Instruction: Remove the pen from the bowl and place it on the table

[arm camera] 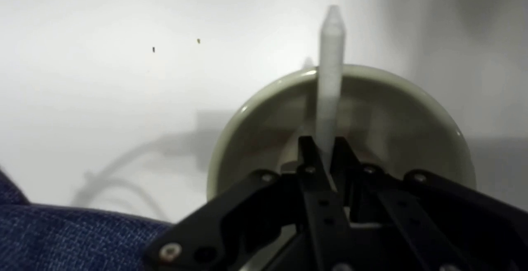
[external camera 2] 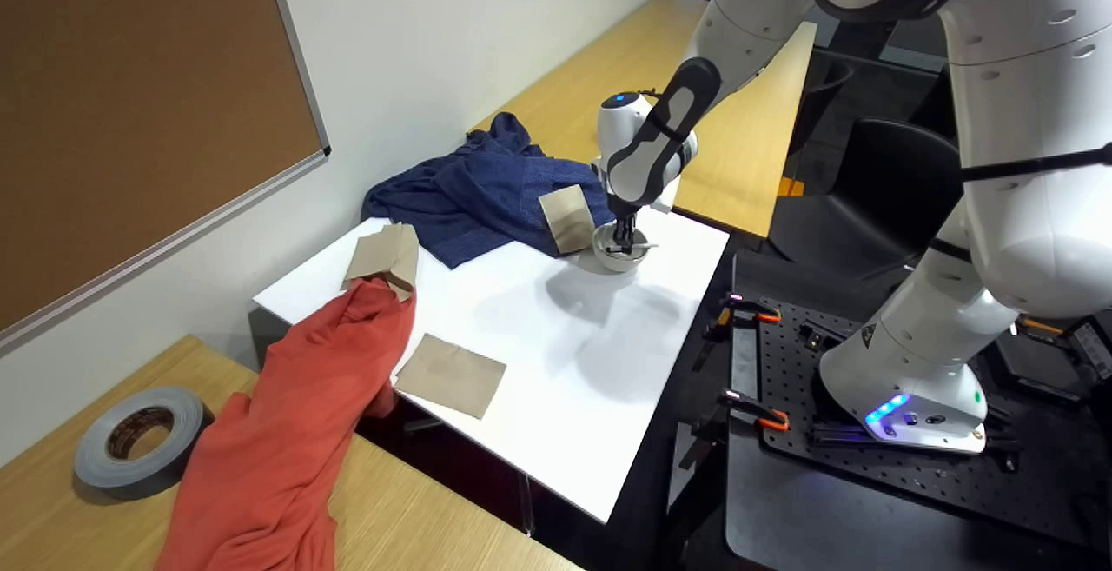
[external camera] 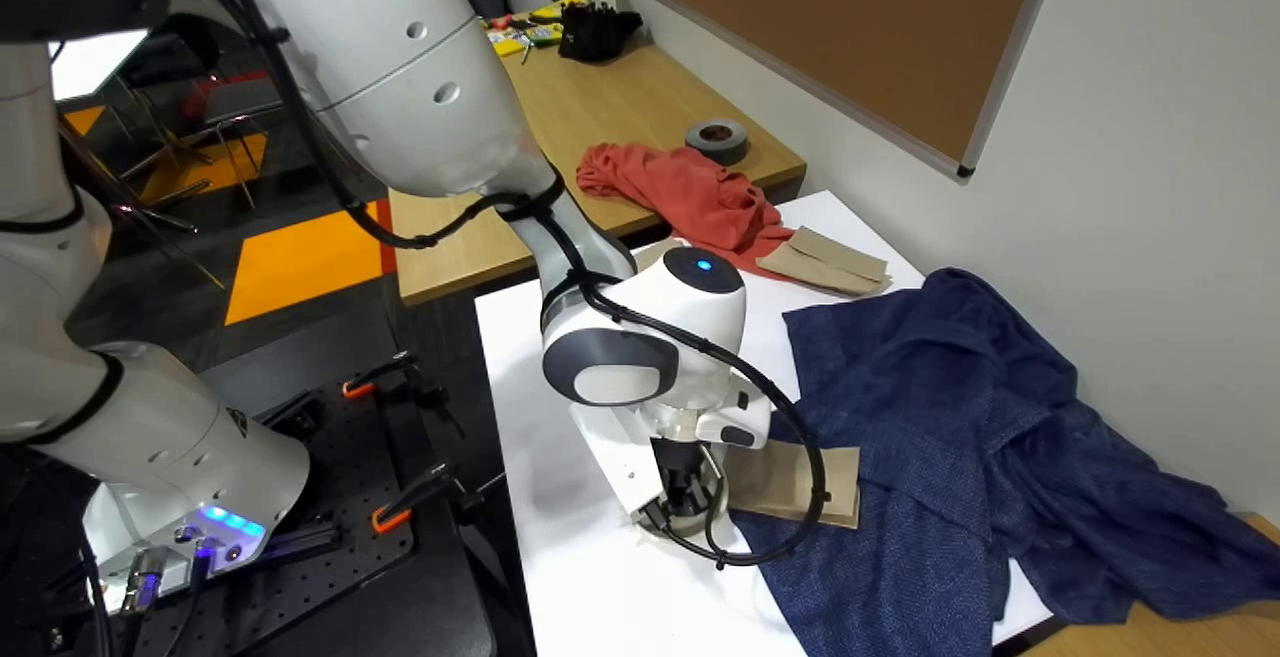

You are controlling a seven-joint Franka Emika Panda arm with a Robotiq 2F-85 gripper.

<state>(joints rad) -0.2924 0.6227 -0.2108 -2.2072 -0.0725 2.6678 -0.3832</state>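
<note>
Through the wrist-view blur, I read my black two-fingered gripper [arm camera: 324, 142] as pinching the slim whitish pen [arm camera: 330, 69], which sits partly within the round off-white bowl [arm camera: 398, 110], tip jutting past the rim.

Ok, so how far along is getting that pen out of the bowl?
Looks done: the black two-fingered tool is down at the round, glossy off-white bowl. In hand: the slim, whitish pen is between its jaws, apparently gripped, one end jutting past the bowl. Left: moving it clear and onto the flat, white-topped table, as the rest is over or in the bowl.
</note>
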